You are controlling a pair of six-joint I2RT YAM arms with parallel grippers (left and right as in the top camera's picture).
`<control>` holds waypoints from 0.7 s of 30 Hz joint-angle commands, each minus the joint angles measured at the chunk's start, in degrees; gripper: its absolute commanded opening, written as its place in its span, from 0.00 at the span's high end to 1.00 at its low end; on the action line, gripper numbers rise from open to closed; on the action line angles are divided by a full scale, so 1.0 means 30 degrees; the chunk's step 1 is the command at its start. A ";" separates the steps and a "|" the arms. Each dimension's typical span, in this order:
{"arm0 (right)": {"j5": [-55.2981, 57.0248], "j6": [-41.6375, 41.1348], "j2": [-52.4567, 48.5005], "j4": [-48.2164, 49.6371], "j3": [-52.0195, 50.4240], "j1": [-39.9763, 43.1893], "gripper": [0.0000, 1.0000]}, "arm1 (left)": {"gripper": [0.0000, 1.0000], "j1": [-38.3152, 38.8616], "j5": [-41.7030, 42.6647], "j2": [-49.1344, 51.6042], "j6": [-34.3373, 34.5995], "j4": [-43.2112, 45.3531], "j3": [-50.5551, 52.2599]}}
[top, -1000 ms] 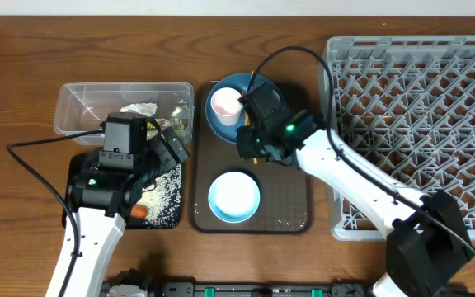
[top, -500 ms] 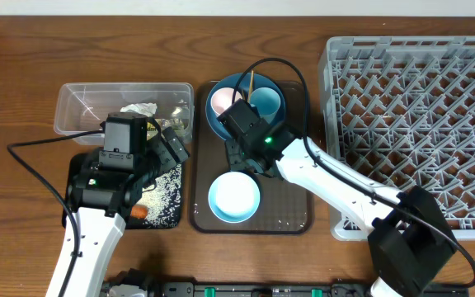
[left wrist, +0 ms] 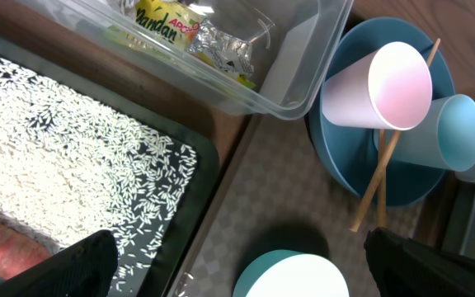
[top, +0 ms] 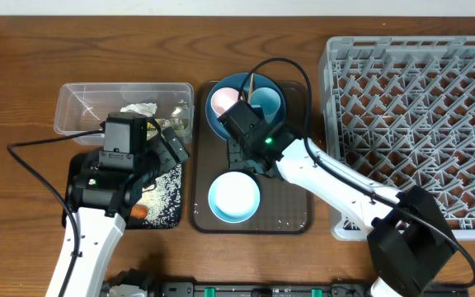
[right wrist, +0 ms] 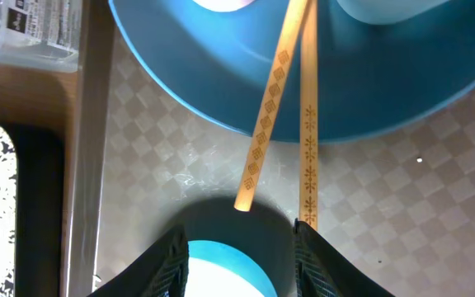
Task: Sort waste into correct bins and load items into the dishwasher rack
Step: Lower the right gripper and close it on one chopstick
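Chopsticks (top: 251,82) could skid off the plate (top: 214,124).
Overhead: your right gripper (top: 250,161) hangs at the plate's edge, part-spread, empty. Left wrist: left gripper (left wrist: 246,264) wide open, beside the plate. Right wrist: splayed tips overhang the plate; pinch one and the other may roll.

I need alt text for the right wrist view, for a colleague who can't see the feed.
Two wooden chopsticks lie angled off the rim of the blue plate onto the brown checkered tray, their lower ends just ahead of the open right gripper. The pale-blue bowl shows at the bottom edge, between the gripper's fingers.
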State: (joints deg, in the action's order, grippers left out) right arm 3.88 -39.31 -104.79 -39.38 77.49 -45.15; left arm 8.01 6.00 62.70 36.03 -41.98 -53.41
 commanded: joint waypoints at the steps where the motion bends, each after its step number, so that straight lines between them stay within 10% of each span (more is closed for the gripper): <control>1: 0.0350 -0.1246 -0.0080 -0.0036 -0.0160 -0.0284 0.59 | 0.02 -0.0073 -0.0175 0.0051 -0.0058 -0.0007 -0.0277; 21: 0.2557 -0.3184 -0.0117 0.0270 -0.0867 -0.1246 0.62 | 0.02 -0.0073 -0.0175 0.0051 -0.0058 -0.0007 -0.0277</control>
State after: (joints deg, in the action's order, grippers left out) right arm 8.99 -47.40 -104.79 -38.68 75.81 -48.45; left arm 8.01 6.00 62.67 36.03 -41.98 -53.41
